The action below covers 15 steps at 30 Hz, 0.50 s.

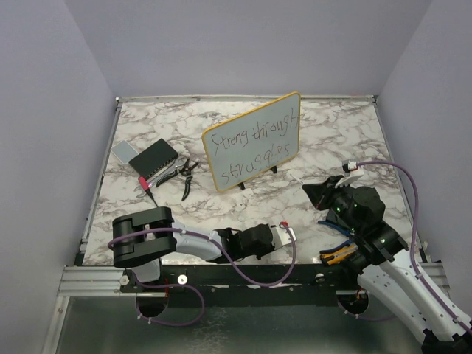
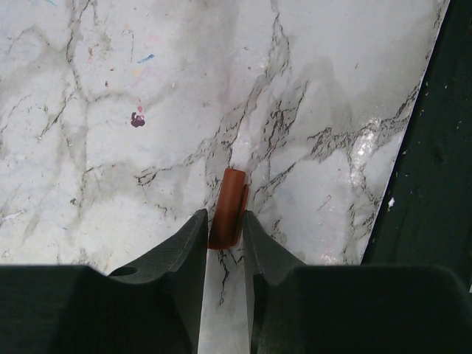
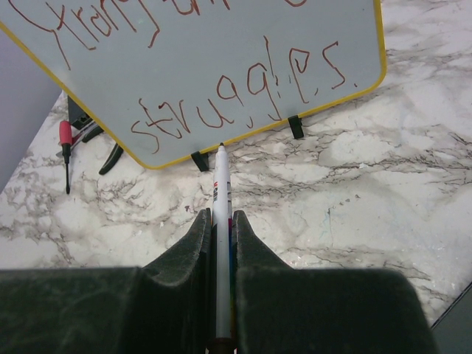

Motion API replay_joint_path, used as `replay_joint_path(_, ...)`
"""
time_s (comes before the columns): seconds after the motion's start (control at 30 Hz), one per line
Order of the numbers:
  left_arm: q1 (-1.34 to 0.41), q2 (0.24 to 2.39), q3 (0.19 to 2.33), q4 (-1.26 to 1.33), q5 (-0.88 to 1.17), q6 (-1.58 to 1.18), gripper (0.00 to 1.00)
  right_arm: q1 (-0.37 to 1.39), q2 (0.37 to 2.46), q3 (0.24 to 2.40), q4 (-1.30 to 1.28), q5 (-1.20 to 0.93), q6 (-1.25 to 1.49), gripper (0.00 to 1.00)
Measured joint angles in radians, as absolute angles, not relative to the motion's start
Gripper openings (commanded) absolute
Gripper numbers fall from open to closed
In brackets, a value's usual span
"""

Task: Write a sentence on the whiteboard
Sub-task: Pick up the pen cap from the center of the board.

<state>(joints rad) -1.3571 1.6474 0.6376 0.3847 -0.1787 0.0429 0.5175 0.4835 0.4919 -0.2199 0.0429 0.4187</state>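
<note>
The whiteboard (image 1: 251,147) stands tilted on black feet at mid table, yellow-framed. The sentence (image 1: 254,129) runs across it in two handwritten lines, the lower one (image 3: 243,92) reading "struggles". My right gripper (image 3: 219,214) is shut on a white marker (image 3: 220,181). The bare tip of the marker points at the board's lower edge, a short way off it. My left gripper (image 2: 224,215) lies low near the front edge. Its jaws are part open around a red-brown marker cap (image 2: 230,199) lying on the marble. In the top view the right gripper (image 1: 316,193) sits right of the board.
Left of the board lie a black slab (image 1: 153,157), a grey pad (image 1: 124,151), black pliers (image 1: 188,175) and a red-handled screwdriver (image 1: 145,184). The table's dark front edge (image 2: 428,184) runs close to the left gripper's right side. Walls close in three sides.
</note>
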Motion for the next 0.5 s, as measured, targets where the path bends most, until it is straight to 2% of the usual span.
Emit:
replay_joint_path(0.3,-1.357,1.648,0.637,0.387,-0.168,0.03,0.25,0.517,0.497,0.49,-0.224,0.043,0.427,0.01)
replay_joint_path(0.37,-1.357,1.649,0.637,0.389,-0.161,0.03,0.19,0.517,0.498,0.49,-0.228,0.043,0.43,0.01)
replay_joint_path(0.43,-1.357,1.653,0.637,0.397,-0.15,0.03,0.08,0.517,0.498,0.49,-0.229,0.043,0.43,0.01)
replay_joint_path(0.5,-1.357,1.653,0.637,0.398,-0.147,0.03,0.03,0.517,0.498,0.49,-0.231,0.043,0.43,0.01)
